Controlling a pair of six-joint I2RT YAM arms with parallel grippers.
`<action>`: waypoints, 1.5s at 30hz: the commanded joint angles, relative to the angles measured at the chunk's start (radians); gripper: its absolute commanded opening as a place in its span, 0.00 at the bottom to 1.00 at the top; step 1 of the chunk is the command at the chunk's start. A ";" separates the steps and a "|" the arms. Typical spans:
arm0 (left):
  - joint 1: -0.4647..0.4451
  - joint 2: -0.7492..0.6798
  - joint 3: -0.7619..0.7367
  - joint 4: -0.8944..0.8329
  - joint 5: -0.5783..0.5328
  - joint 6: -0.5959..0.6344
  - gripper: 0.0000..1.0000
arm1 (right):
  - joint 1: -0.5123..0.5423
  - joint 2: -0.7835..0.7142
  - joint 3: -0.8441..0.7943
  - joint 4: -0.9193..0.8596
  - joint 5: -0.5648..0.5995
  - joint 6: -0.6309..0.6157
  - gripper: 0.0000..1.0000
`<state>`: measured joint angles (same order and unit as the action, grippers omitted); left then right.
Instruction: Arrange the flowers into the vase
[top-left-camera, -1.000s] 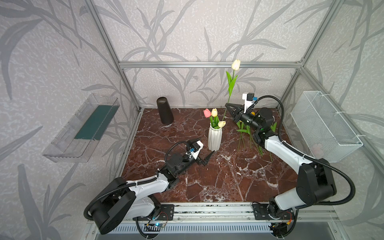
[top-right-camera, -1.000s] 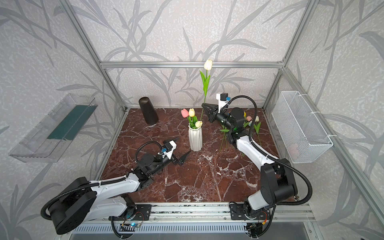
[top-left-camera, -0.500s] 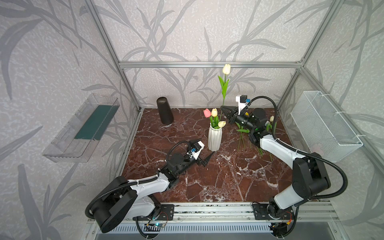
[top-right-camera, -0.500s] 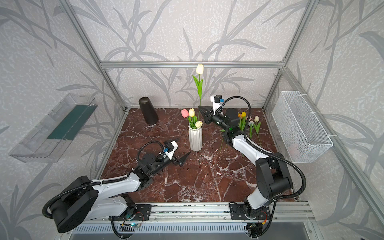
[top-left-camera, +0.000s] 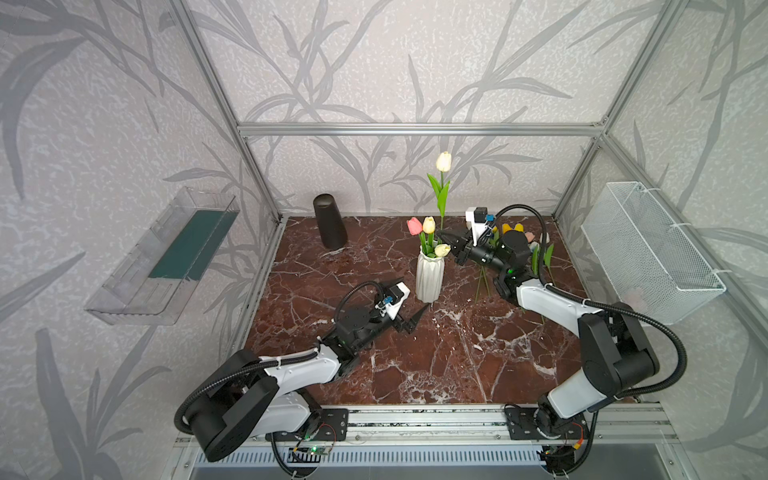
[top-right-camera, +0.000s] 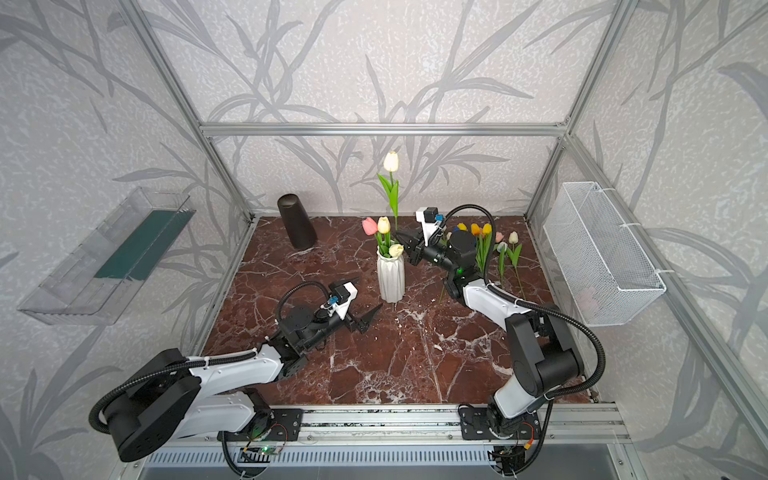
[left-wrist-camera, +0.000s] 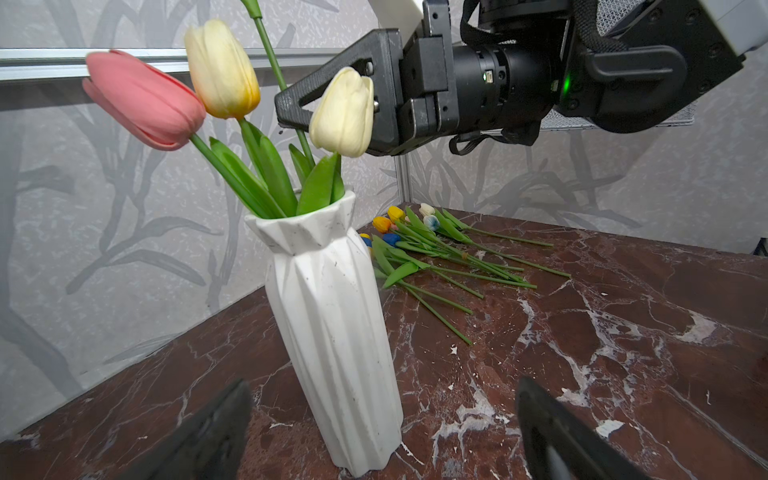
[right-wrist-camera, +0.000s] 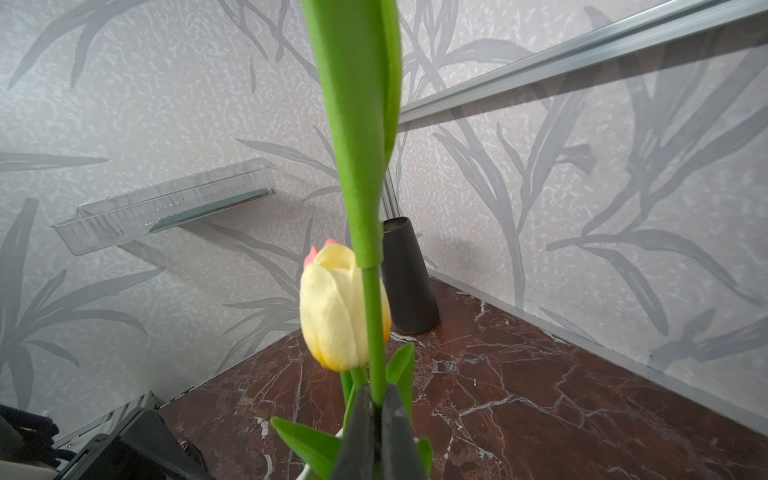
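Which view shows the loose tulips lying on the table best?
The left wrist view: the loose tulips lie in plain sight beyond the vase. In both top views the right arm hides part of them. The right wrist view misses them.

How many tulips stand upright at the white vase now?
4. The pink tulip, the yellow-cream tulip and the low cream tulip sit in the vase; the right gripper holds the tall cream tulip above them, stem end hidden.

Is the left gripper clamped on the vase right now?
No, the left gripper is wide open, and the left wrist view shows a gap between each finger and the white vase.
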<state>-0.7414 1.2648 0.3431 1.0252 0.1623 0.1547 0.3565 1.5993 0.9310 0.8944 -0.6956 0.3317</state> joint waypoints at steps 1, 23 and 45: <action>-0.002 0.005 0.016 0.037 0.009 0.008 0.99 | 0.006 -0.013 -0.028 0.070 -0.028 -0.033 0.08; -0.002 -0.001 0.018 0.030 0.008 0.014 0.99 | 0.008 -0.111 -0.053 -0.073 0.105 -0.135 0.02; -0.003 -0.007 0.065 -0.030 0.019 0.045 0.99 | -0.091 0.133 0.505 -0.758 -0.062 0.200 0.61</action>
<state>-0.7414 1.2648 0.3805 0.9966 0.1646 0.1757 0.2546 1.6844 1.3911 0.2993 -0.6720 0.4751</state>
